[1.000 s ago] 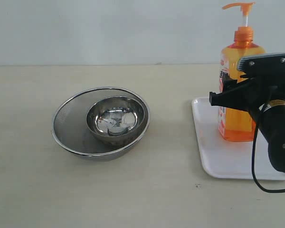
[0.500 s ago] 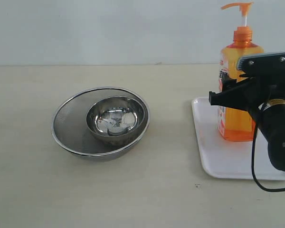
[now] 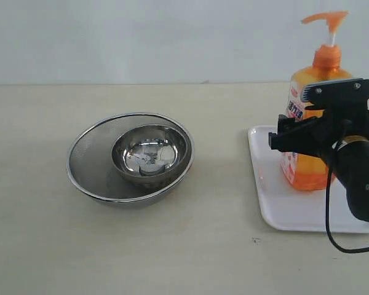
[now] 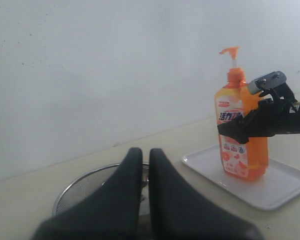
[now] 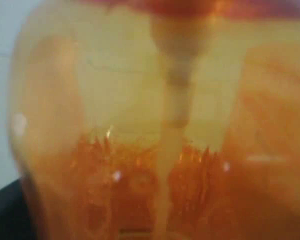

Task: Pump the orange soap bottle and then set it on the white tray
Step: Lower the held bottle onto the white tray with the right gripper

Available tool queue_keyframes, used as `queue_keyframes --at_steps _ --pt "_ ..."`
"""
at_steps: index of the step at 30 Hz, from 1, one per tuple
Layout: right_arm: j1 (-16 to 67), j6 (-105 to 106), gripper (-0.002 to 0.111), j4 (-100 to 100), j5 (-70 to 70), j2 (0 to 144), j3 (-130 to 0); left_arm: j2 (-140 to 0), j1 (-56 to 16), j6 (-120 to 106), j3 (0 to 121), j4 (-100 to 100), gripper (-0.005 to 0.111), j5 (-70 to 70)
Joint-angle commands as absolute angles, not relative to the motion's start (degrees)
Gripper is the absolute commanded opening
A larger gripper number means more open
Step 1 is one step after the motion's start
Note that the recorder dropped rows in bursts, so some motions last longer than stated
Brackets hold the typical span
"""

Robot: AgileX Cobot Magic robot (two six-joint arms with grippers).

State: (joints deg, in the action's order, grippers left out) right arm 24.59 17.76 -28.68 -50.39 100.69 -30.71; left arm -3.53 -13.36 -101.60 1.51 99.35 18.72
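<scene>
Two grippers are in view. Your right gripper (image 3: 293, 139) straddles the tall translucent orange soap bottle (image 3: 305, 171) at mid-body; you cannot tell whether its jaws clamp the bottle or merely flank it. The bottle rests on the flat white rectangular tray (image 3: 275, 209), base inside the tray's rim, leaning slightly off upright. Your left gripper (image 4: 145, 155) hangs well apart from the tray, jaws pressed together.

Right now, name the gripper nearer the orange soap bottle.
Right. The right gripper is at the orange soap bottle; the left gripper sits back by the mesh bowl, far off.
</scene>
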Motion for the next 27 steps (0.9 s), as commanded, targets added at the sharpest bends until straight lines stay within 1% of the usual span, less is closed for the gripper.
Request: queue_keyframes --at_steps 1,17,23,27 --pt "24.54 18.25 0.082 -28.16 -47.99 100.58 -30.45 -3.30 -13.21 -101.07 1.28 99.95 0.005 19.05" --pt "24.54 18.25 0.083 -29.54 -49.19 100.58 -30.45 -3.30 -13.21 -101.07 1.28 99.95 0.005 19.05" --pt "24.54 18.66 0.083 -31.33 -47.20 99.80 -30.45 -3.30 -13.21 -101.07 1.28 99.95 0.005 19.05" --pt "24.54 19.24 0.083 -31.12 -44.67 96.18 -30.45 -3.30 -13.21 -101.07 1.28 99.95 0.005 19.05"
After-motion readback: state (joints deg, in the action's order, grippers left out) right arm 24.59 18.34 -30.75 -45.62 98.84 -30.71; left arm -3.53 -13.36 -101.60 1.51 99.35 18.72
